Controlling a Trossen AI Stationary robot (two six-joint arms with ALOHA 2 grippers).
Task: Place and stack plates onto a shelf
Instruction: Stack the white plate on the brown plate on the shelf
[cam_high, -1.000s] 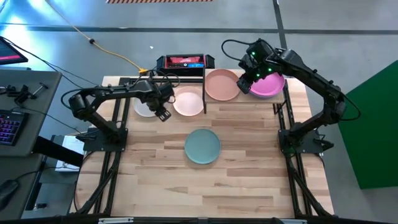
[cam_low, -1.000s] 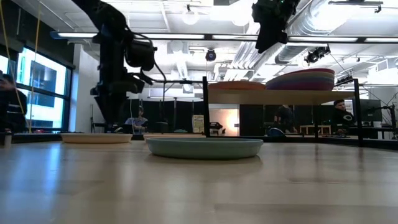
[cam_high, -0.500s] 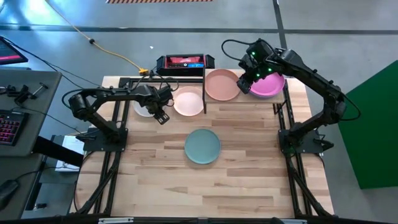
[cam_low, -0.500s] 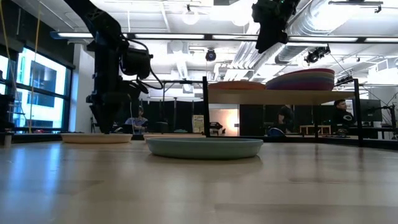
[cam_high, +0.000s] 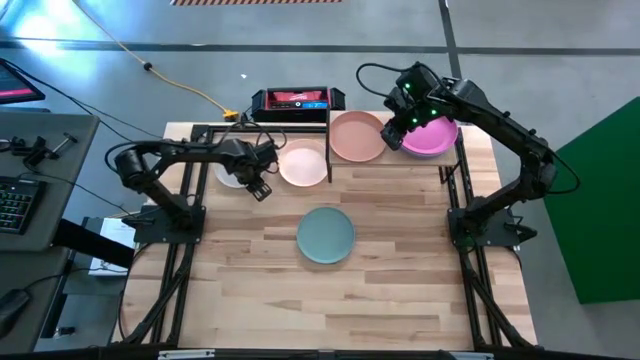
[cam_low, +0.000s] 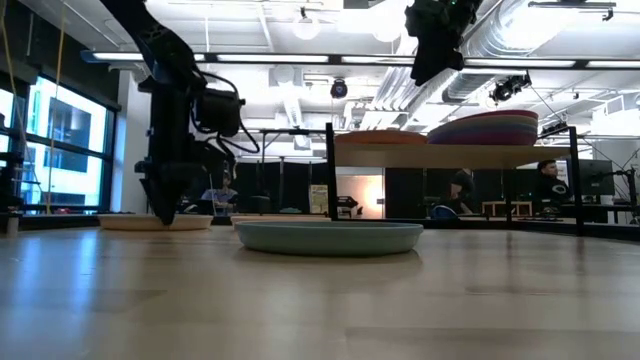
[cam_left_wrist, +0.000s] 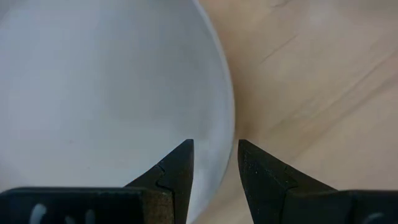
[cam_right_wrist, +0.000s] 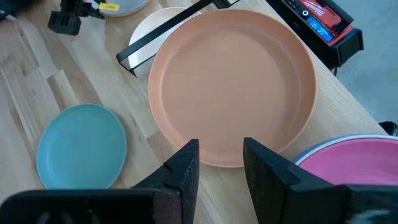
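Observation:
The grey-white plate (cam_high: 230, 172) lies flat on the table at the far left. My left gripper (cam_left_wrist: 214, 150) is open and low over its right rim (cam_left_wrist: 225, 118), one finger above the plate's inside and one above the table (cam_low: 165, 212). A pale pink plate (cam_high: 303, 165) and a teal plate (cam_high: 326, 235) also lie flat on the table. The shelf (cam_low: 450, 156) bears a tan-brown plate (cam_high: 357, 137) and a stack topped by the magenta plate (cam_high: 432, 137). My right gripper (cam_right_wrist: 219, 158) hangs open high above the shelf (cam_low: 422, 70), between the two. My left gripper comes from above with its fingers pointing down on either side of the grey-white plate's rim (cam_left_wrist: 227, 134). I cannot tell whether a fingertip touches the plate. The plate lies flat on the table.
A black and red device (cam_high: 297, 99) sits at the far edge behind the plates. The shelf's black legs (cam_low: 330, 175) stand beside the pale pink plate. Bare tabletop (cam_high: 330, 300) stretches toward the near edge. People show in the room behind (cam_low: 545, 180).
My left gripper has come down toward the grey-white plate and now hangs just over its rim. The plates and my right arm have kept still.

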